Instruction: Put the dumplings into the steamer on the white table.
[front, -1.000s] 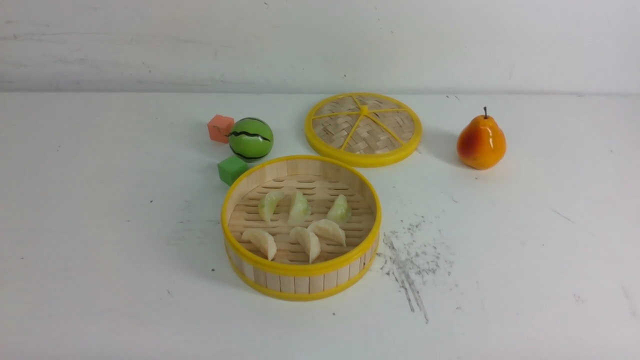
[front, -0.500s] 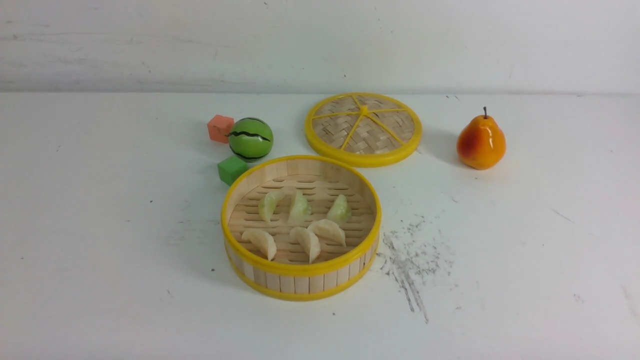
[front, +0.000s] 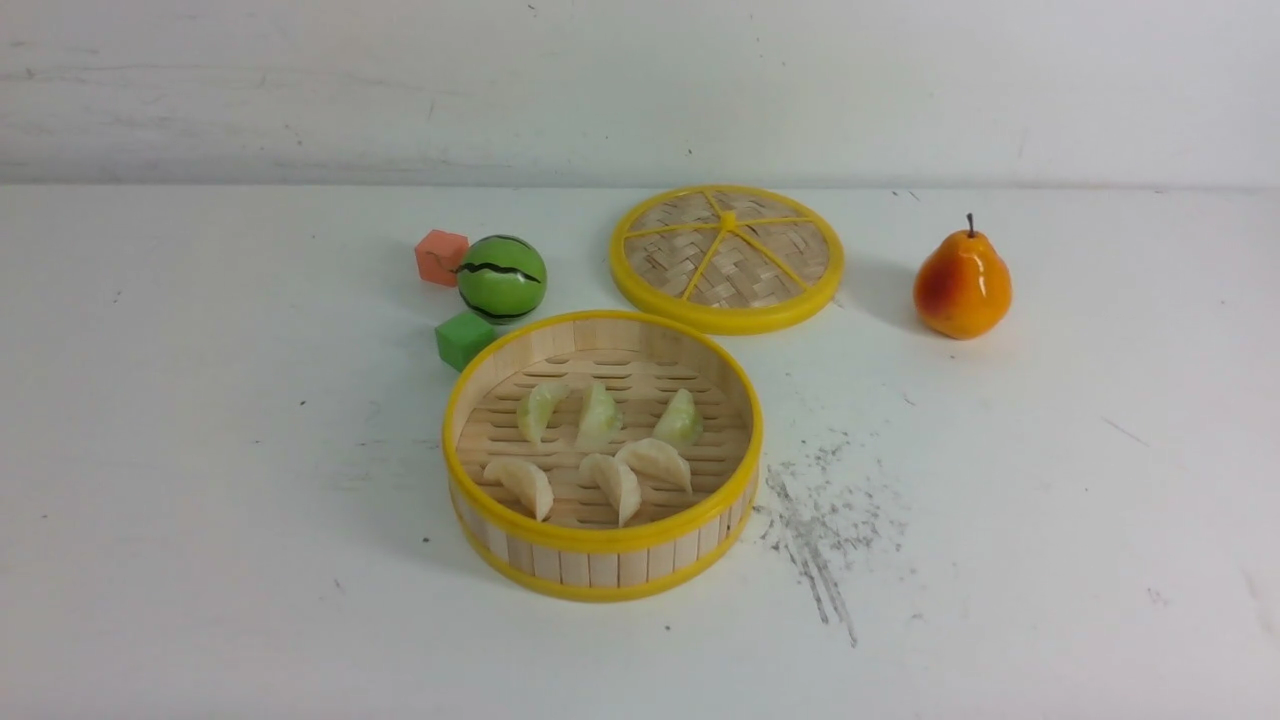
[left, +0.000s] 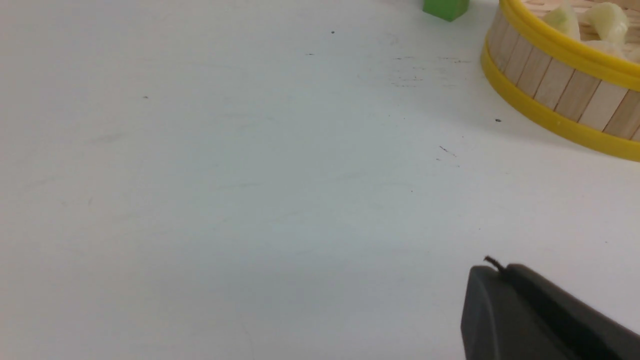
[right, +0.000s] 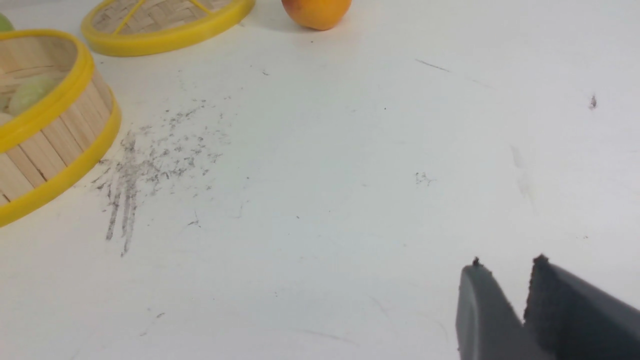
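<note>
Steamer (front: 603, 540) on white desk (front: 200, 450): round, wood-strip wall, slatted floor, yellow rims.
Six pleated crescent dumplings (front: 600, 450) inside, three greenish, three cream. Left claw (left: 492, 272) together; right claw (right: 507, 275) slightly apart, both empty.

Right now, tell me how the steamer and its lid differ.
The steamer is a basket with upright wooden-strip walls; the lid is a flat woven disc crossed by yellow spokes. The steamer holds all six dumplings; the lid carries nothing. The steamer sits nearer the robot, the lid behind it, slightly right, their rims close together. Both are round, bamboo-coloured and yellow-rimmed, resting on the white table.
</note>
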